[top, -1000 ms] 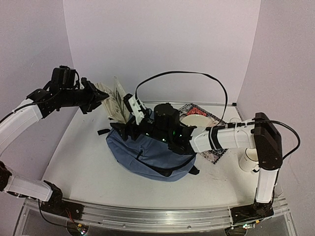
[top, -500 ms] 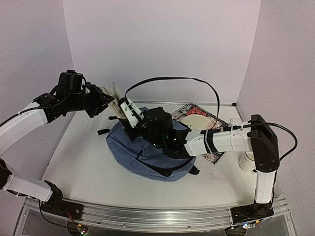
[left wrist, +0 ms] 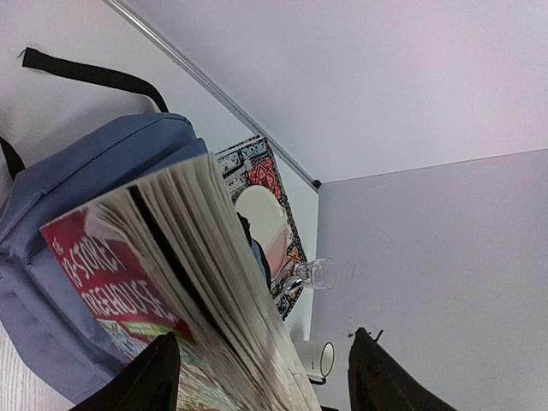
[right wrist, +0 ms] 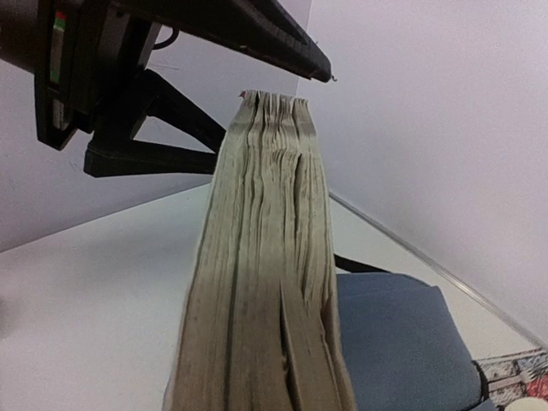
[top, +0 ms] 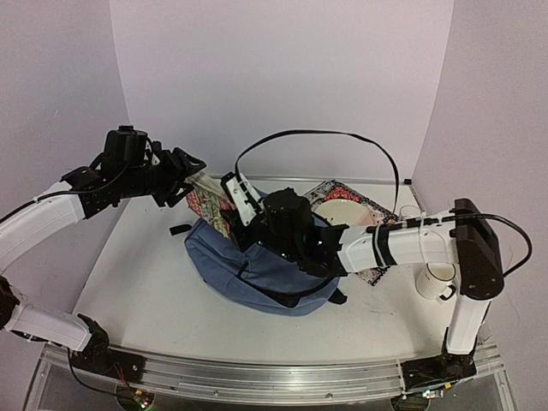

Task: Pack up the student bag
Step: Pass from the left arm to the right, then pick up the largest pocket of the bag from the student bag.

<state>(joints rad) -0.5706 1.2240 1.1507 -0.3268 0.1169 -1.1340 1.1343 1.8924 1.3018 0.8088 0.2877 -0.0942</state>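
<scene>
The grey-blue student bag (top: pixel 257 274) lies in the middle of the table; it also shows as the student bag (left wrist: pixel 77 188) and the student bag (right wrist: pixel 402 342) in the wrist views. A thick book with a red cover (top: pixel 208 203) is held above the bag's far left end. My right gripper (top: pixel 231 199) is shut on the book; the page edges (right wrist: pixel 265 282) run up the middle of its wrist view and hide its fingers. My left gripper (left wrist: pixel 265 338) is open, its fingers wide on either side of the book (left wrist: pixel 111 274), which leans against the left finger (left wrist: pixel 154 377).
A patterned mat with a white plate (top: pixel 342 205) lies behind the bag on the right. A white mug (top: pixel 437 278) stands by the right arm, and a clear glass (left wrist: pixel 315 274) stands near it. A black cable (top: pixel 342 135) arches above the bag.
My left gripper has opened around the book. My right gripper has shut on it. The book has tipped down closer to the bag.
</scene>
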